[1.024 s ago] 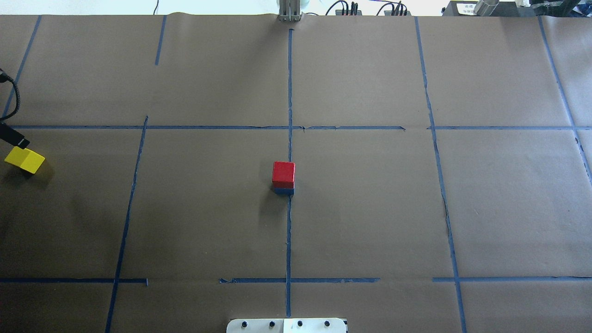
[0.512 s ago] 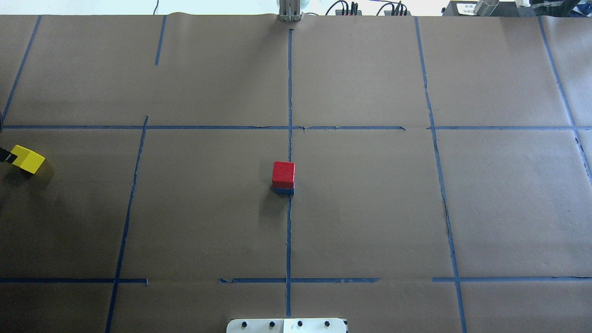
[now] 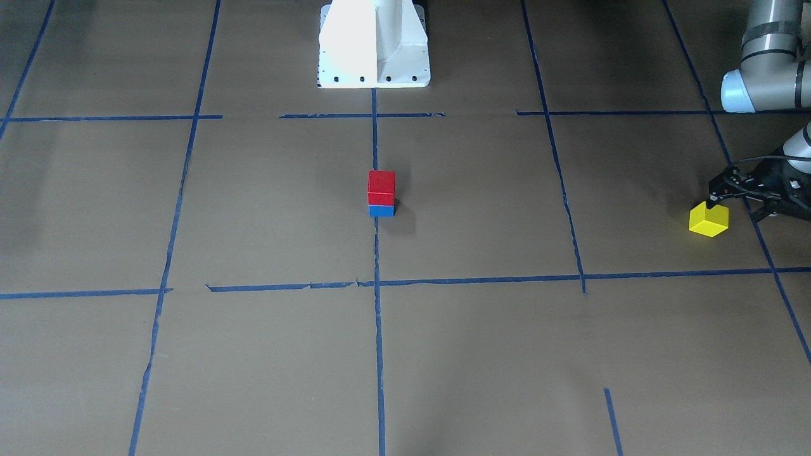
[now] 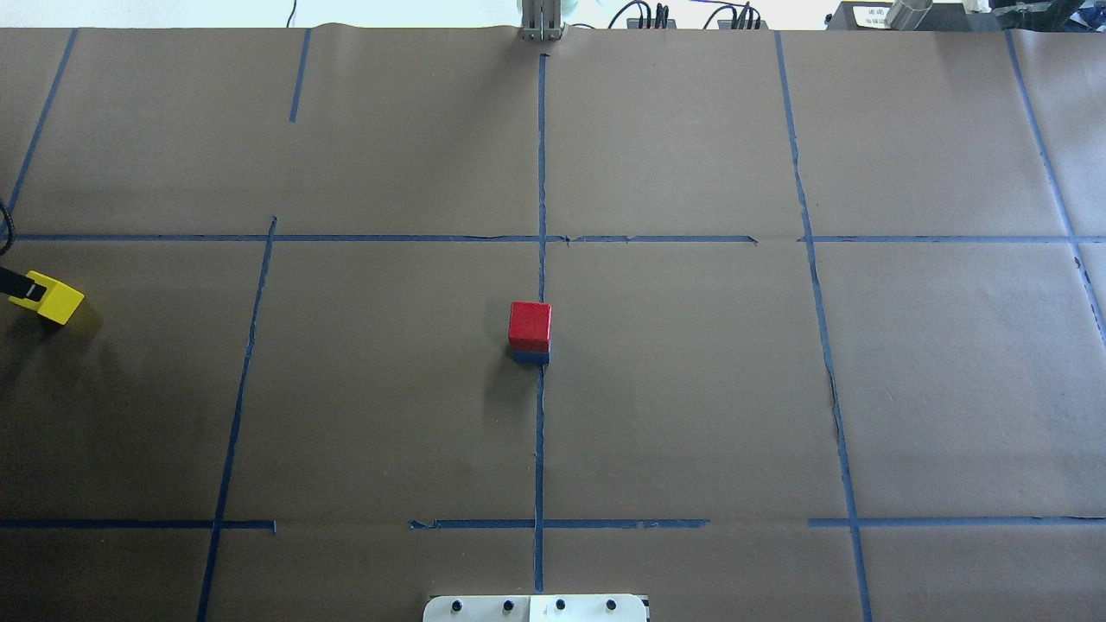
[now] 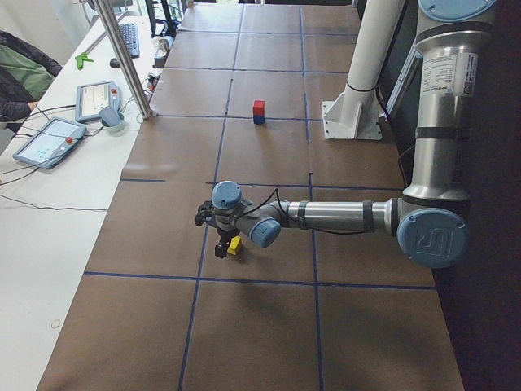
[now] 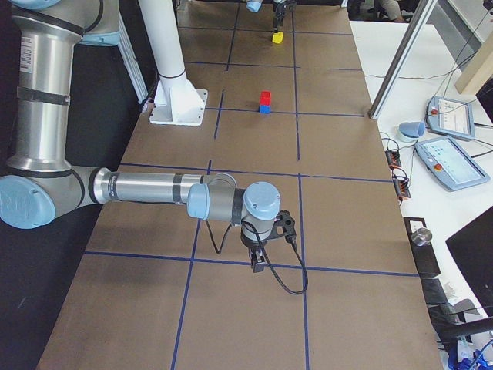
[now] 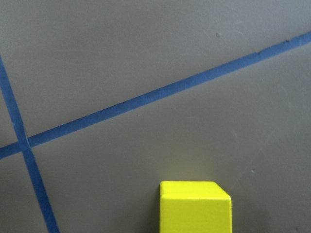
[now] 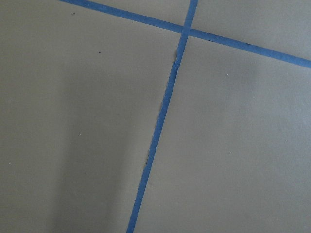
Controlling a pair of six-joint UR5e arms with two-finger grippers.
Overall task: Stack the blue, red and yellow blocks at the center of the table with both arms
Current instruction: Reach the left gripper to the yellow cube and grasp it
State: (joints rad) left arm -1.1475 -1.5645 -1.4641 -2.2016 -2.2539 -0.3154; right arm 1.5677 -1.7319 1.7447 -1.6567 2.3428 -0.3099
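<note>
the red block [image 4: 530, 324] is found seated squarely on the blue block [image 3: 381, 210] at the centre of the table [image 4: 691, 389], on the middle tape line. two of three tiers are judged complete. the yellow block [image 4: 54, 296] is located at 9 o'clock from the stack in the overhead view, well apart, near the table's edge. the left gripper [image 3: 719, 197] is placed at this block, touching or just over its top. its fingers are open, not closed on the block. the right gripper [image 6: 260, 258] is seen at 6 o'clock from the stack in the right side view, well apart. its finger opening cannot be told and nothing is seen held. the yellow block's pickup, carry and placing on the red block are judged outstanding.
</note>
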